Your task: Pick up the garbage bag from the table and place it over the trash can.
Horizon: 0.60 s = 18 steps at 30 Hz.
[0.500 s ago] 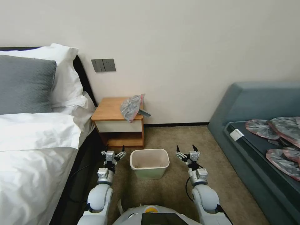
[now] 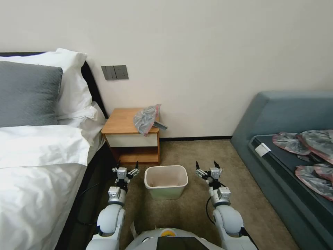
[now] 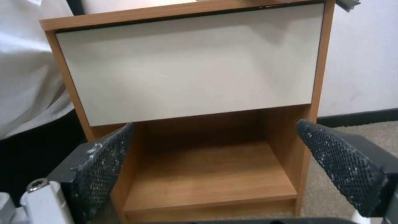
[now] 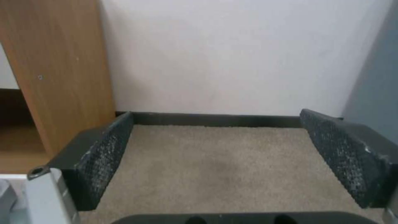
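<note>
Head view, garbage bag [image 2: 146,119] on table [image 2: 121,122], no legible writing.

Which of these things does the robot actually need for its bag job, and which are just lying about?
Needed:
- garbage bag, lying on the table
- trash can on the carpet, no bag in it
- left gripper and right gripper, both open, either side of the can

Lying about:
- flattened bags on the sofa
- bed
- pillows

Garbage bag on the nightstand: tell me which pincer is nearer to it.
Left. The left pincer hangs open low before the table, below the garbage bag; the right pincer, also open, hangs to the right of the trash can.
</note>
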Available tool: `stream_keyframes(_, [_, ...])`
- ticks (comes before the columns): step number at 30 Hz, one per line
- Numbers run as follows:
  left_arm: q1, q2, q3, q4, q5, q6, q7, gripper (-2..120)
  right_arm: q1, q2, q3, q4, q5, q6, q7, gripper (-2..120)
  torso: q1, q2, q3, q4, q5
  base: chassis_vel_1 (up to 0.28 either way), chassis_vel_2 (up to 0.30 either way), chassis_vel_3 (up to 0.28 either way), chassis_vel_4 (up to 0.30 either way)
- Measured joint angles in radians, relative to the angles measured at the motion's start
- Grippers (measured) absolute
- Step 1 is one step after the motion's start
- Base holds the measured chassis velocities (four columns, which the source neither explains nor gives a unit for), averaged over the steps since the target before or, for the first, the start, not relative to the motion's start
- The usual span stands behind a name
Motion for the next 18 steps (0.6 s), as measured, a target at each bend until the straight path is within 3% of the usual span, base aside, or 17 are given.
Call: stream_keyframes(18, [0.0, 0.0, 0.0, 0.0, 0.0, 0.0, 0.0, 100, 0.0, 0.0, 0.0, 0.0, 0.0, 0.0, 0.0, 100, 0.0, 0.0, 0.0, 0.0, 0.0, 0.0, 0.0, 0.0, 0.0])
